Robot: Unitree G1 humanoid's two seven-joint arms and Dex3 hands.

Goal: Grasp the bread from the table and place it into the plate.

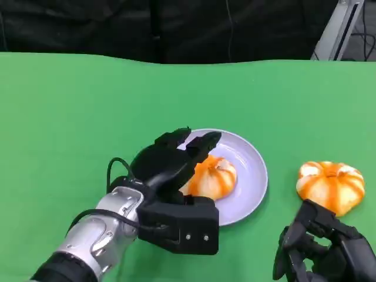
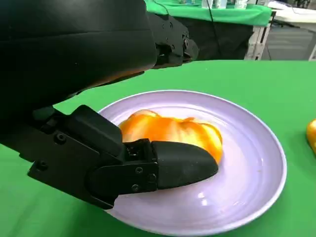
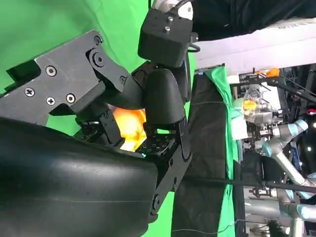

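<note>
My left hand (image 1: 176,161) is over the near-left part of the plate (image 1: 249,155), fingers arched above one bread (image 1: 212,176) and the thumb lying low along its near side. In the left wrist view the thumb (image 2: 182,165) sits right against the roll (image 2: 170,131), which rests on the plate's floor (image 2: 247,163); I cannot tell for certain whether the upper fingers are pressing it or just hovering, so I would not call the grasp either way.

My right hand (image 1: 326,249) is low at the near edge of the desk (image 1: 88,100), just short of a second bread (image 1: 331,185) that lies on the green cloth, right of the plate and apart from it. Its fingers look partly curled with nothing between them, and the right wrist view shows the orange roll (image 3: 129,126) beyond them.

I judge these rolls light, soft and squashable, with a smooth glazed top that could slip. I would take the second one across its broad sides, low down, with a gentle squeeze.
</note>
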